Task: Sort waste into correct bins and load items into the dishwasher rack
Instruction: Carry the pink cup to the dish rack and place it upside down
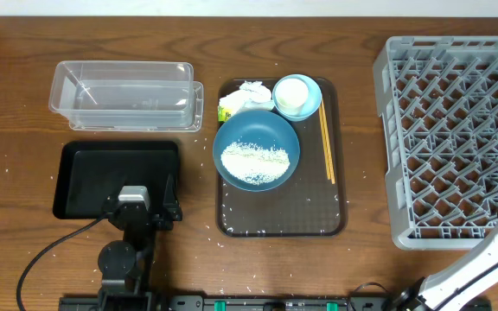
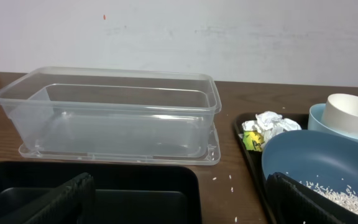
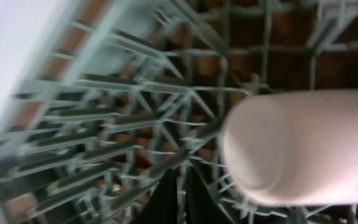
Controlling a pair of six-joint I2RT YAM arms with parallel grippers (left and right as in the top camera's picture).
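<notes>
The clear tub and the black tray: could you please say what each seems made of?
Clear tub: probably thin transparent plastic, glossy; the table shows through its walls. Black tray: likely moulded plastic, opaque, smooth with a dull sheen on its rim.

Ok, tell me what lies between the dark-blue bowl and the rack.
In the overhead view, the chopsticks lie on the brown tray beside the dark-blue bowl; past the tray's edge, only a strip of table before the rack.

The tabletop (image 1: 318, 34) is showing wood grain, the tub (image 1: 124, 93) is gleaming clear plastic, the rack (image 1: 386, 138) is looking matt plastic.
</notes>
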